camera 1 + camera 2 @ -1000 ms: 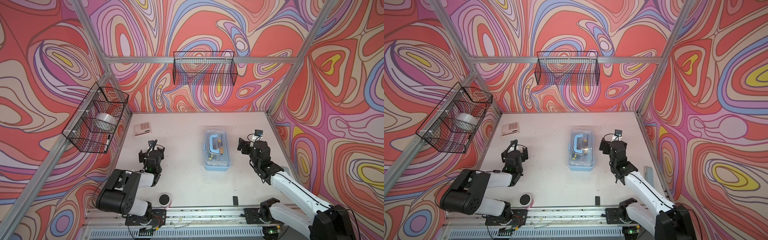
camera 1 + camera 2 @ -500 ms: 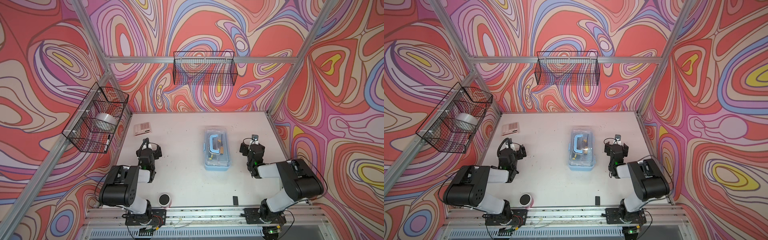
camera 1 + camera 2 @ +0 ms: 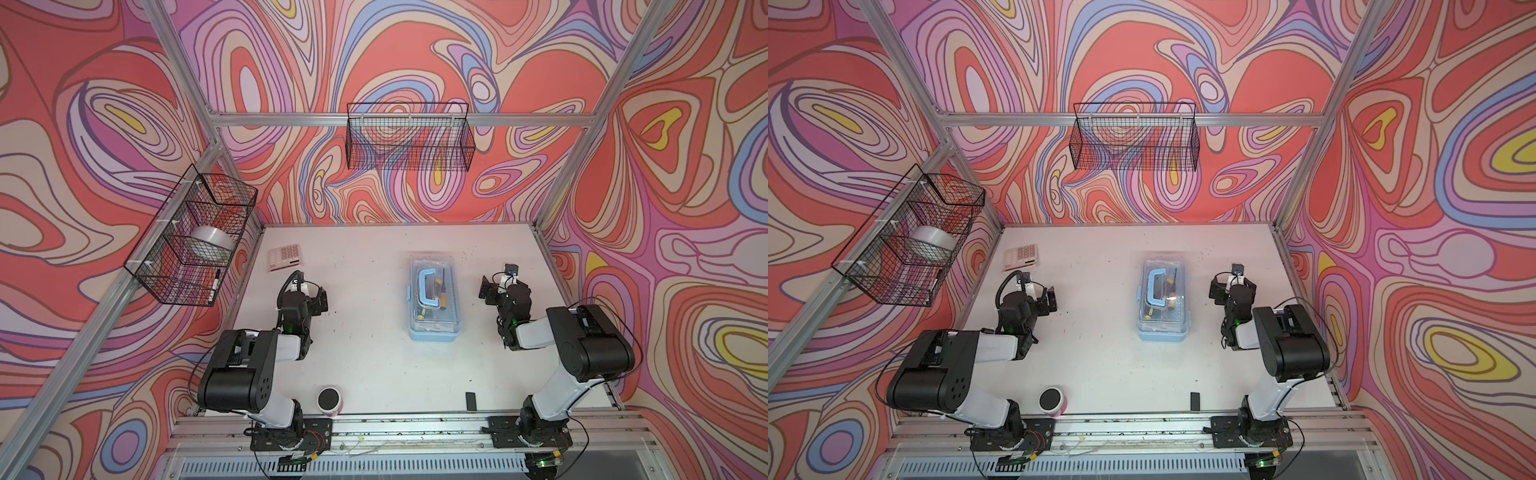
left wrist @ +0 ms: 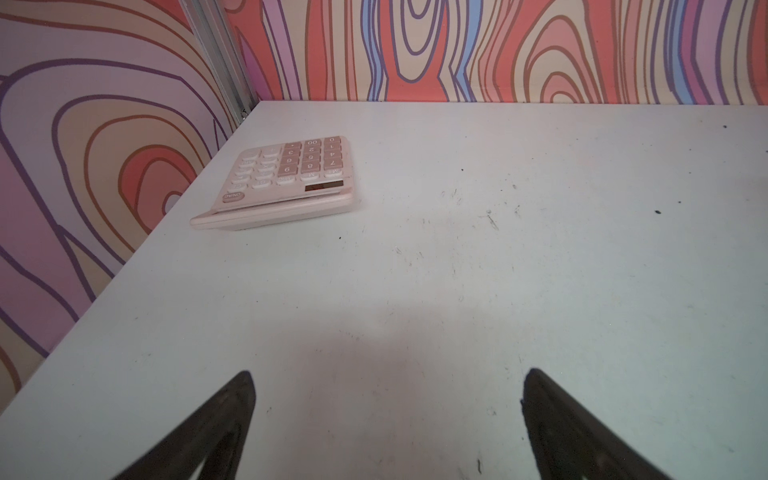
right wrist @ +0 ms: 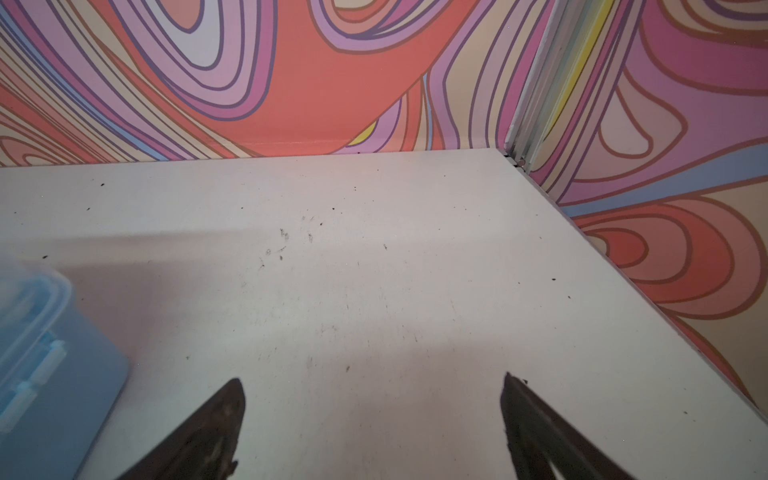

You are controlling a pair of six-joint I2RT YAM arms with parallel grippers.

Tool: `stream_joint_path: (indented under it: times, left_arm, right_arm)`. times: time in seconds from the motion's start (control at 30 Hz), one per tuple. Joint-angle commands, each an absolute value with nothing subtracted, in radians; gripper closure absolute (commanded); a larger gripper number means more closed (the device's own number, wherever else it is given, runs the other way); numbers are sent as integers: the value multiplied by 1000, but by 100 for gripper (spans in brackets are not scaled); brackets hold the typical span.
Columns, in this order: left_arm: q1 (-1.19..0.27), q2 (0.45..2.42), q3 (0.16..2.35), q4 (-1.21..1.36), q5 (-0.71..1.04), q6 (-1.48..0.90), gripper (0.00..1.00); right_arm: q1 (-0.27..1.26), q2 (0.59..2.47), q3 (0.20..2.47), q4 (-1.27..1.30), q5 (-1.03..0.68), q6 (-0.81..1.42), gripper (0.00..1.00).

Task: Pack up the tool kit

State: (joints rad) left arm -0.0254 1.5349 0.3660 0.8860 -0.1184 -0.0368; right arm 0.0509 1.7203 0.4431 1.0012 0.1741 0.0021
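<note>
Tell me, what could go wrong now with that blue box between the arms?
Both the left gripper and right gripper are open and empty. Whether the clear lid of the tool case is latched cannot be told; lifted by its handle, it might spill. The cup stands at the front edge of the table beside the left arm's base; a swing could knock it off.

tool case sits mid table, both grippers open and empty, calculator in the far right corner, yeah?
No: the calculator lies in the far left corner, as both top views show. The tool case sits mid table; left gripper and right gripper are open and empty.
</note>
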Motion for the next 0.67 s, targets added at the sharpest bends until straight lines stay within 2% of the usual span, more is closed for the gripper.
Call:
stream_joint_path:
  times: [0.0, 0.63]
  left_arm:
    - [-25, 1542, 374, 893, -104, -20, 0]
    - [-25, 1541, 374, 890, -104, -21, 0]
  right_arm:
    - [44, 1713, 451, 996, 161, 7, 2]
    - [13, 1714, 476, 942, 86, 22, 1]
